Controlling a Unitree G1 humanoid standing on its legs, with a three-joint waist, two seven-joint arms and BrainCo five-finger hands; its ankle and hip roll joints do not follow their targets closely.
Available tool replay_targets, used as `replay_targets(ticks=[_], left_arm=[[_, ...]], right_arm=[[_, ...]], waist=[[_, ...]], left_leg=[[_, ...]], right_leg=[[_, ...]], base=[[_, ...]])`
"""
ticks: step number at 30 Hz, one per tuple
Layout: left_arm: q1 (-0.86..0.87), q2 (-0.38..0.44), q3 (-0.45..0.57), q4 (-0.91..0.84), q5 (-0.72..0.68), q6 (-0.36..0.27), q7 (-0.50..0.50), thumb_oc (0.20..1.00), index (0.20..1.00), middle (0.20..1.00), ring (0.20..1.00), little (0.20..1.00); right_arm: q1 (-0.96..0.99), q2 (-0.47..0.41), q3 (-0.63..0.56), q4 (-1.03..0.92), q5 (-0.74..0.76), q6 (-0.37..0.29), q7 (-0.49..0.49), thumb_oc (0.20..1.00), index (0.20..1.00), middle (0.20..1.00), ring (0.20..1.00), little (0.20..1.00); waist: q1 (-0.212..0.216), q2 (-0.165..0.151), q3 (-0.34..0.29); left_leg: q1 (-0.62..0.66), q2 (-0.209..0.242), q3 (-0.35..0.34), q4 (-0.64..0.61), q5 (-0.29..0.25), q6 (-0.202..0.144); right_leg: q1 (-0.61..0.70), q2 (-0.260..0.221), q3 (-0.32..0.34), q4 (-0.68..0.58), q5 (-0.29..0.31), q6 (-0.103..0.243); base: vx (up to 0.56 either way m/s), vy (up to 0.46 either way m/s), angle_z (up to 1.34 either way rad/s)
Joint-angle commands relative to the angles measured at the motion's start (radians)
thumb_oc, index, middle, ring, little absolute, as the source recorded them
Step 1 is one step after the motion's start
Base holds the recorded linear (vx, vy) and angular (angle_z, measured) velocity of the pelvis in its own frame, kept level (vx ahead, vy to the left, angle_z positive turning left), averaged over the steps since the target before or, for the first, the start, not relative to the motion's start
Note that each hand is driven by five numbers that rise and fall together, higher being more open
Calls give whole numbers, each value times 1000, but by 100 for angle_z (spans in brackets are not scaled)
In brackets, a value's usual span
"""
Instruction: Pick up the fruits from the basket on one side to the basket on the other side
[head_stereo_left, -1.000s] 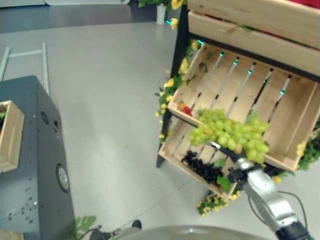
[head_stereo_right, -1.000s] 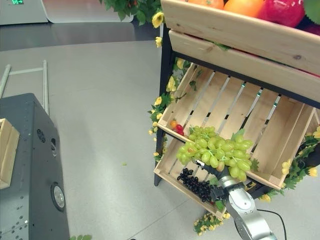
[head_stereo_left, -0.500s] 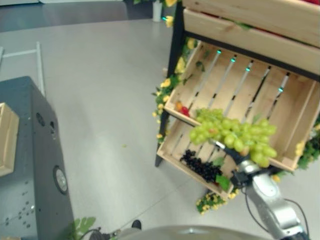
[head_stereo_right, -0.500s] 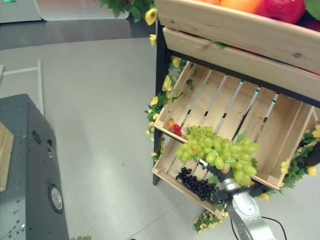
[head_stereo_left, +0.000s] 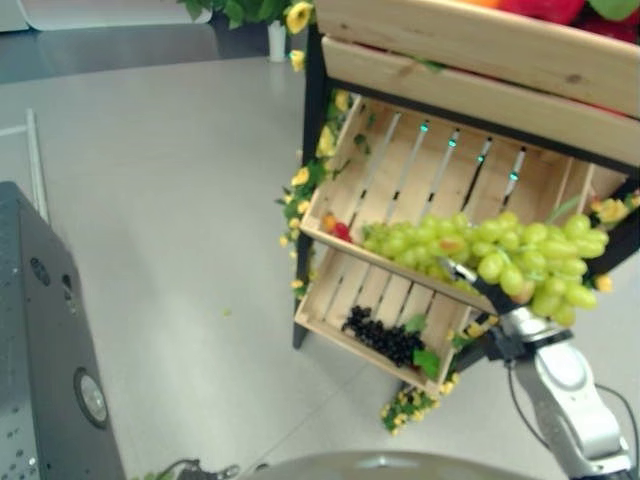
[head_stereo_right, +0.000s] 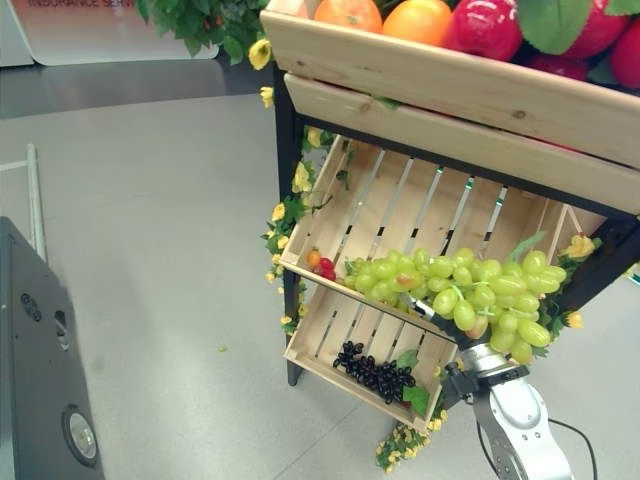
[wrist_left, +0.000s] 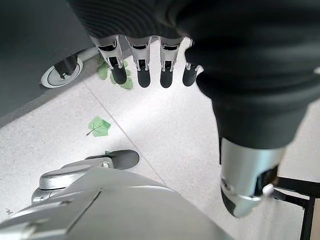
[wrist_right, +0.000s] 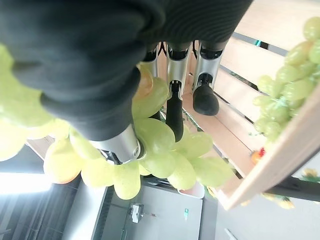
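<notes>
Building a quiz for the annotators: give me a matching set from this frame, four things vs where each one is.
Things:
1. green grapes
2. black grapes
3. oranges
4. left hand

Places:
A. top crate of the stand
B. bottom crate of the stand
C. over bare floor, fingers straight, holding nothing
D. gripped in the right hand, in front of the middle crate

Pairs: 1-D, 2-B, 3-A, 4-C
</notes>
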Motion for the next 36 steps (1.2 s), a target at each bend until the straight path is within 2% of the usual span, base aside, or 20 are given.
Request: replay_targets(ticks=[1,6,15,20,28,36], left_arm=[[-70,-32,-5,74,19,-11,1,1000,1000,1000,1000,1000],[-65,-29,-5,67,27,-9,4,1000,1000,1000,1000,1000],[-64,-35,-32,71,31,-6,15,1000,1000,1000,1000,1000],[-56,-35,-45,73,26,-2,12,1000,1000,1000,1000,1000],[-44,-35,-73,74,0,6,-6,1000,1000,1000,1000,1000],[-40,-38,-114,89,-44,10,-27,1000,1000,1000,1000,1000]], right_arm=[[-37,-41,-2,-152,70,-60,11,200,200,200,200,200],[-32,-46,2,-179,86,-61,18,200,200,200,200,200],[-162,-57,-55,-82,13,-93,-114,200,200,200,200,200],[-236,-79,-65,-19,19,-89,-153,200,200,200,200,200],[-382,-172,-51,141,38,-69,-209,200,200,200,200,200],[-563,-289,24,392,75,-26,-246,200,200,200,200,200]], waist=[[16,15,-19],[16,9,-22],[32,6,-28],[44,6,-29],[65,6,-24],[84,5,-9]], left_leg=[[23,47,-28,14,-82,-10],[31,49,-25,14,-85,-11],[42,50,-26,11,-88,-12],[44,49,-30,9,-88,-11],[45,48,-39,8,-86,-11],[35,46,-46,11,-82,-13]], right_leg=[[15,-19,-11,26,-49,67],[20,-18,-10,26,-52,66],[33,-22,-16,18,-50,68],[36,-23,-18,15,-49,67],[40,-22,-28,11,-47,65],[38,-23,-38,10,-45,63]], base=[[-2,2,-4],[-1,1,-1],[0,0,0],[0,0,0],[1,-1,0],[0,0,0]])
